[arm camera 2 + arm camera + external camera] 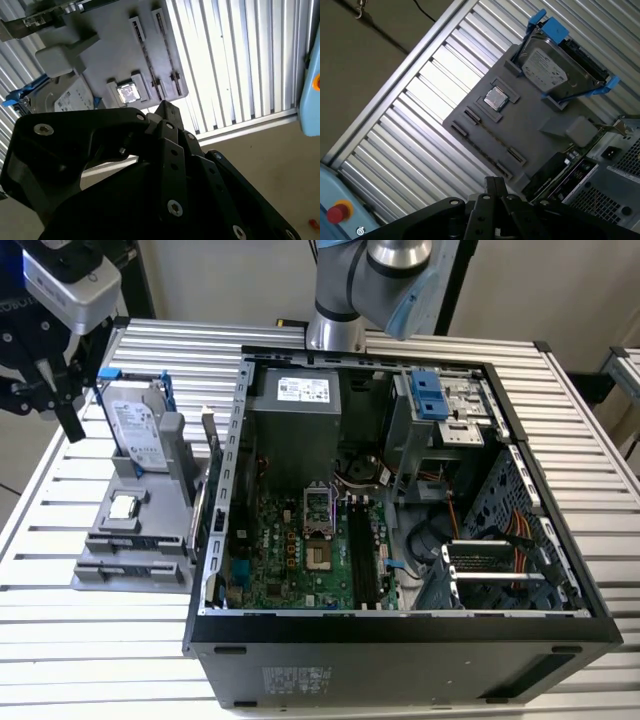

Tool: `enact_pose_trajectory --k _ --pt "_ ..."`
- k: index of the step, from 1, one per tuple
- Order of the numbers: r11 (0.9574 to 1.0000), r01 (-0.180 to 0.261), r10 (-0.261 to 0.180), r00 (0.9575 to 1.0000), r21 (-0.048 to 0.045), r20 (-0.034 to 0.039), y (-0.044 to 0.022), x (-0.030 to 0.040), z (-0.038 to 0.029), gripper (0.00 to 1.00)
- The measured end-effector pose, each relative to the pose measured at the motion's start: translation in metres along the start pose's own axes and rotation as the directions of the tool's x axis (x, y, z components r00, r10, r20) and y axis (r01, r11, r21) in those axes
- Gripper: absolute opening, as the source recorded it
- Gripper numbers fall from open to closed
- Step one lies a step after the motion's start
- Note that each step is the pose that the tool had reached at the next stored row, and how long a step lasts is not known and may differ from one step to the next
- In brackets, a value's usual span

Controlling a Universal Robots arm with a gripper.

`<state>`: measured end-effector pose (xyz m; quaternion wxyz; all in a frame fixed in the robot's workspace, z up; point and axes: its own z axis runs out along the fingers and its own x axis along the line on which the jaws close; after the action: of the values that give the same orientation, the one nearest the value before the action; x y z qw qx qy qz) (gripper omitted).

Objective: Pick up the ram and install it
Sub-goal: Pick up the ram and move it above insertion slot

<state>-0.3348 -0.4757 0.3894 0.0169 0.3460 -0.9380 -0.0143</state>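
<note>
Hand (pixel 48 390) of mine hangs over the slatted worktop (pixel 60 620) at the exterior view's left, just beside the hard drive (pixel 135 430) standing in the grey holder (pixel 165 530). Whether it is wide or narrow I cannot tell. The ram (pixel 493 136) I take to be the thin dark edge in the holder's long slot in the first wrist view, near the square chip (pixel 495 98) and apart from my hand. To do this well, I judge I should line up along the stick and come down square over its middle. I should also keep clear of the drive and the upright card (pixel 555 172).
</note>
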Motion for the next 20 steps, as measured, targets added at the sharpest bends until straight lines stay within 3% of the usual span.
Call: enact_pose_trajectory --k 13,17,20 --pt "0.9971 0.075 -0.075 0.9971 0.0106 0.0093 0.0 -0.0001 0.0 0.0" --pt "0.9934 0.114 -0.114 0.9934 0.0103 0.0088 0.0001 0.0 0.0 0.0" --pt "0.9893 0.146 -0.146 0.9892 0.0055 0.0134 0.0001 0.0 0.0 0.0"
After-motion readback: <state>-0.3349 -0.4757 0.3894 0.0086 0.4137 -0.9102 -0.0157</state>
